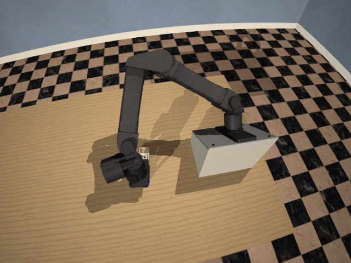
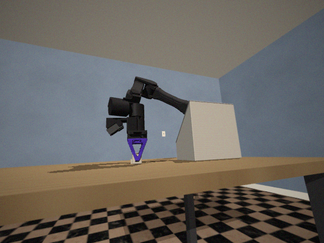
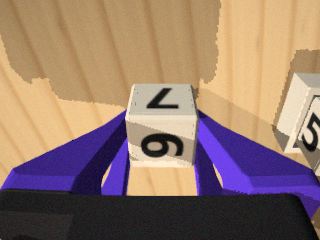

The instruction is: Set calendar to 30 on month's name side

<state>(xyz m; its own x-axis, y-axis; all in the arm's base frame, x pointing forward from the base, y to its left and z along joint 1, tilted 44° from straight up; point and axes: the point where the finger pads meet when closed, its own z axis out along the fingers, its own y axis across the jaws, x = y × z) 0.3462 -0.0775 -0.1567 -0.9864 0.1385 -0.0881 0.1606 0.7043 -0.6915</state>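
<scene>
My gripper [image 2: 136, 159] [image 3: 162, 119] points down, shut on a white cube [image 3: 161, 102]. The fingers press its left and right sides. The wrist view shows a 7 on its farther face and a 6 or 9 lying sideways on its nearer face. To the right, partly cut off, is another white cube [image 3: 292, 117] with a face marked 5 [image 3: 311, 132]. The top view shows part of a white piece with a dark digit [image 1: 144, 155] beside the gripper. The month's name, the tray and the held cube's underside are hidden.
The arm's pale base block [image 1: 224, 158] [image 2: 214, 130] stands to the right on the wooden table [image 1: 71, 232] [image 2: 78, 198]. The table's front edge shows in the exterior view. The arm's shadow falls around the gripper.
</scene>
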